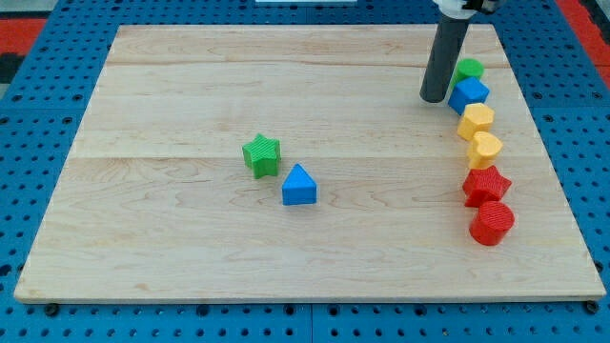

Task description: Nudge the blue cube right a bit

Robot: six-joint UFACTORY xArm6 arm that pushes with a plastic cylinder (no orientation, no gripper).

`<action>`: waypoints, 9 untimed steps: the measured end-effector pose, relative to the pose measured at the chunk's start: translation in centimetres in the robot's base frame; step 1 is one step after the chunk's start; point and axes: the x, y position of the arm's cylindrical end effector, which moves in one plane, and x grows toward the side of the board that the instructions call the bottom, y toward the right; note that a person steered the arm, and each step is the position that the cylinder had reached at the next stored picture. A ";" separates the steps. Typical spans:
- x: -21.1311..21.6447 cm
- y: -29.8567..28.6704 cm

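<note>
The blue cube (pixel 469 93) is found far back on the right side of the wooden desk (pixel 191 95), second in a curved line of blocks running along the right edge. My tip (pixel 436 98) is set just to the left of the blue cube, touching it or nearly so; contact cannot be settled from this view. No pincer is carried by the arm, only the dark rod, so no open or closed state can be told.

Just behind the blue cube a green block (pixel 468 69) is seen, partly hidden by it. Nearer, two yellow blocks (pixel 477 120) (pixel 485 149) follow, then a red star (pixel 486 184) and a red cylinder (pixel 492 222), each touching or almost touching its neighbour.

Well apart, near the middle of the desk, a green star (pixel 261 153) is placed, with a blue triangular block (pixel 298 185) just beside it, to the right and nearer.
</note>
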 end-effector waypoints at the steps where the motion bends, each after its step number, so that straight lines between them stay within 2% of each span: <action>1: 0.0 0.1; 9: 0.0 1.0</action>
